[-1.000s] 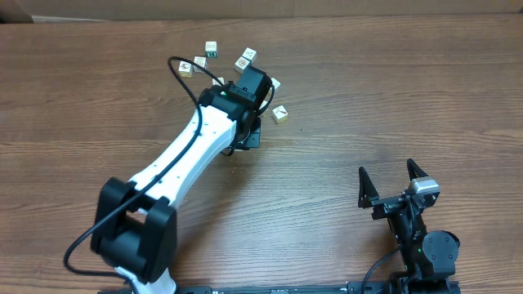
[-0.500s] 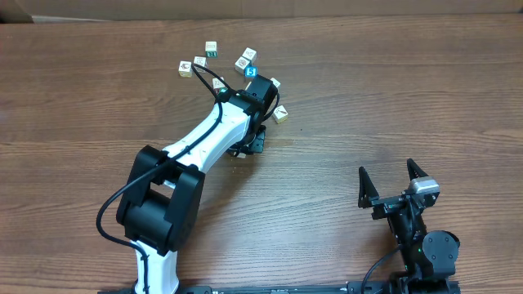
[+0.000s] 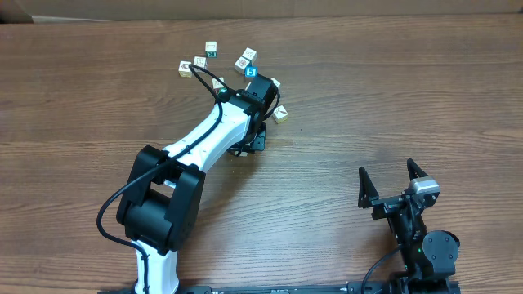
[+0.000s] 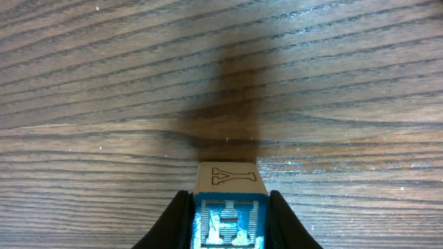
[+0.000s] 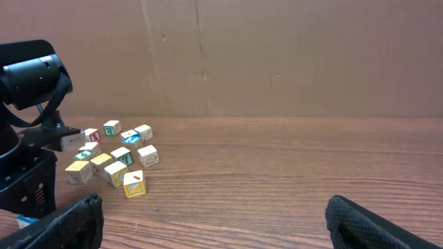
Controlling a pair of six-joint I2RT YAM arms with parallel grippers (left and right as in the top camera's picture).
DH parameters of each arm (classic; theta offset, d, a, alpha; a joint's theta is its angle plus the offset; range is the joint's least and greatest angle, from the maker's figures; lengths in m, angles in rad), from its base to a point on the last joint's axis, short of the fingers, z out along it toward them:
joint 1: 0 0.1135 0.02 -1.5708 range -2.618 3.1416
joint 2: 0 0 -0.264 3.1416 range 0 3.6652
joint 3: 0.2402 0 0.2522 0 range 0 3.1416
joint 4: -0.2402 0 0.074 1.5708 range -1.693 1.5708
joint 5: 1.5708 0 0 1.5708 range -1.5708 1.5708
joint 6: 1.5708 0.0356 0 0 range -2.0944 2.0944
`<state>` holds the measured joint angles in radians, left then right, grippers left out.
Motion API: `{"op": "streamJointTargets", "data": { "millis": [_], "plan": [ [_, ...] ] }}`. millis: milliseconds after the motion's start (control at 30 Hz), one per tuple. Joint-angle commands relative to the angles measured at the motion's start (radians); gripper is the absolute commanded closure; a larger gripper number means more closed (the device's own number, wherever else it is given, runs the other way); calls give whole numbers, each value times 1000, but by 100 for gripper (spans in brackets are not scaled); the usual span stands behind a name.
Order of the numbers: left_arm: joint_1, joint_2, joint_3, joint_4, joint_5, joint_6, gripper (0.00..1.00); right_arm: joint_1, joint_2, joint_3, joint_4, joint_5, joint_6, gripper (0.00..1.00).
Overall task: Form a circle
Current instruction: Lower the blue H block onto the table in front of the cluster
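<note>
- Left arm (image 3: 204,139): white with black joints. It extends from the near-left part of the table (image 3: 425,90) toward the far middle.
- Loose cubes (image 3: 200,62): a scattered clump on the far side of the table, around the arm's black wrist. The overhead view shows about nine, and the arm may hide more. The right wrist view shows about eleven, packed close and several touching. Faces are white, yellow and teal. The shape is an irregular clump, with no ring formed yet.
- Blue-faced cube (image 3: 251,72): lies face up just beyond the wrist, among the clump.
- Left gripper (image 3: 250,140): sits on the near side of the clump, pointing down, its jaws hidden from above. In the left wrist view the jaws are closed on two sides of the gripped cube (image 4: 228,178). That cube shows a blue H face to the camera and an outlined Y on the next face. Bare wood and a dark shadow lie ahead of it. Cannot tell whether it touches the table.
- Rightmost cube (image 3: 280,113): sits a little apart from the rest.
- Right gripper (image 3: 386,168): near-right corner, well apart from the cubes, jaws spread wide with nothing between them.
- Cardboard wall (image 5: 277,55): stands behind the table's far edge.
</note>
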<state>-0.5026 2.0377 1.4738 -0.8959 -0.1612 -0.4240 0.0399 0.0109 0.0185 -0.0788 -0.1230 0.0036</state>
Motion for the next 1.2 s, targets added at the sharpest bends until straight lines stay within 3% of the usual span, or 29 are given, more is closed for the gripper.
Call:
{"op": "streamJointTargets", "data": {
  "millis": [0, 400, 1167],
  "plan": [
    [0, 19, -7, 10, 6, -26, 96, -2, -8, -10, 5, 7, -1, 0],
    [6, 19, -7, 43, 69, -114, 96, -2, -8, -10, 5, 7, -1, 0],
    [7, 19, -7, 79, 20, -213, 93, -2, -8, -10, 5, 7, -1, 0]
  ]
}}
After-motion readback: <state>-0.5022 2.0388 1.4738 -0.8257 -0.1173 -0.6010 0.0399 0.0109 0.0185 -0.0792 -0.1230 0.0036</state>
